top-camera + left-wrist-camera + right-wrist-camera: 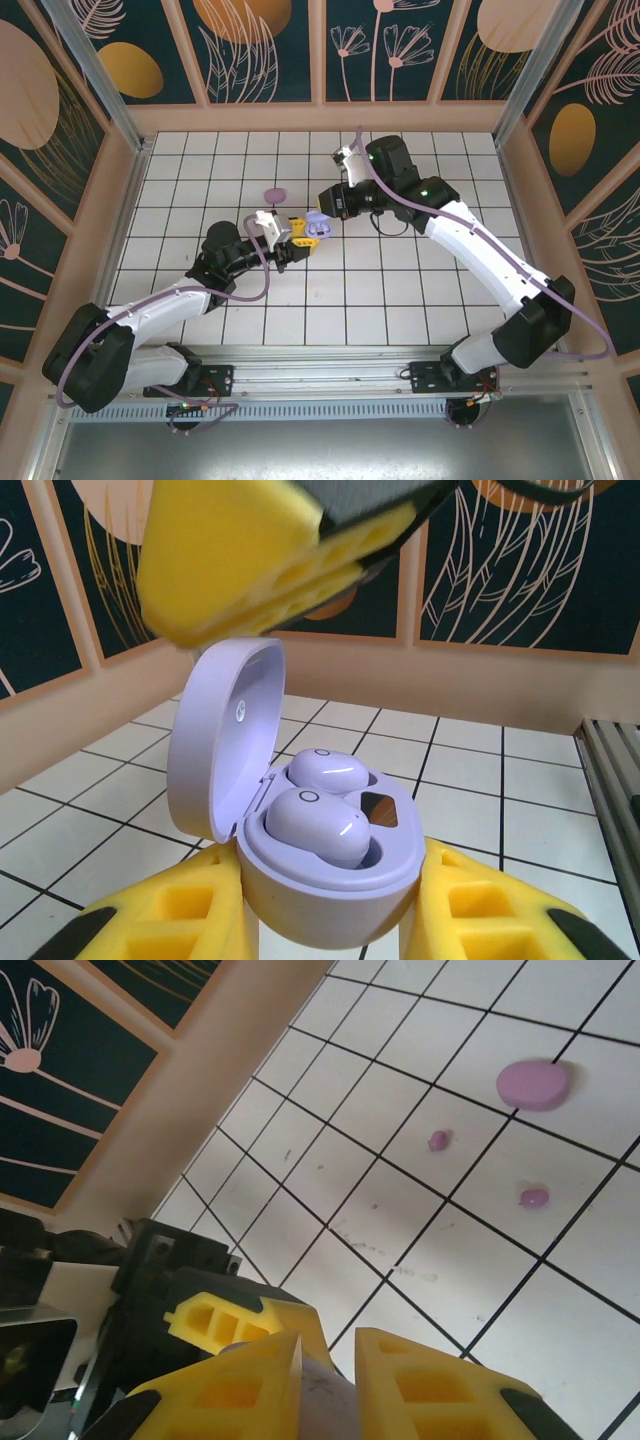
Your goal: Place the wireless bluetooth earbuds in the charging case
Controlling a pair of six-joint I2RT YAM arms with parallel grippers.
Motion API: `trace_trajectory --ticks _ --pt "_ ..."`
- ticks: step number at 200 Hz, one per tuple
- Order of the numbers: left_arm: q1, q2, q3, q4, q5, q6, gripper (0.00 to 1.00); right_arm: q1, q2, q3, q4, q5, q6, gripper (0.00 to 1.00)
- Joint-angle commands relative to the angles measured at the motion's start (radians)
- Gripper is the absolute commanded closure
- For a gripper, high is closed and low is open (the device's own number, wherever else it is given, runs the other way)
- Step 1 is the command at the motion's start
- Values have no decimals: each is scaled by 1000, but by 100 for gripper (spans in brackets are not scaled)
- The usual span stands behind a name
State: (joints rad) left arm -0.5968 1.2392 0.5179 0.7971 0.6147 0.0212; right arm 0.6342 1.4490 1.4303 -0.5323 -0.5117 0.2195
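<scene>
Lavender buds point(312, 825) sit inside the open case point(330, 885), which the left gripper point(330, 908) clamps. Above the case, the right gripper point(328, 1360) looks nearly closed; whether it holds anything cannot be told. It should press the lid point(215, 740) down softly.

White arm links point(150, 318), black joints point(222, 240), lavender cables point(266, 280); yellow cut-out fingers point(165, 920); green light point(423, 190) on right arm point(480, 250), probably LED.

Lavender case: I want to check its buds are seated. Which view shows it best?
Left wrist: the lavender case sits close, lid open, both lavender earbuds in their wells. Top external shows it small; right wrist, a lavender sliver between its fingers.
</scene>
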Motion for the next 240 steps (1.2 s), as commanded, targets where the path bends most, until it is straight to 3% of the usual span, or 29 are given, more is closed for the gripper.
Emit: trace_trajectory --ticks 1,65,80,104,218,240 --pt "-4 -24 18 1 -30 -11 100 -5 -21 -25 -15 -52 -11 79" --pt "-3 -23 24 35 -48 -44 100 -36 -164 -182 23 21 68 55" --pt "-4 -25 23 47 -44 -56 100 -64 -197 -217 98 -1 119 47" --pt "-3 -33 21 59 -36 -74 100 -82 -232 -293 263 -99 217 43" --pt "-4 -31 45 138 1 -158 100 -59 -154 -434 602 -410 488 40" --pt "-4 -21 42 162 3 -167 100 -48 -126 -436 641 -445 529 45"
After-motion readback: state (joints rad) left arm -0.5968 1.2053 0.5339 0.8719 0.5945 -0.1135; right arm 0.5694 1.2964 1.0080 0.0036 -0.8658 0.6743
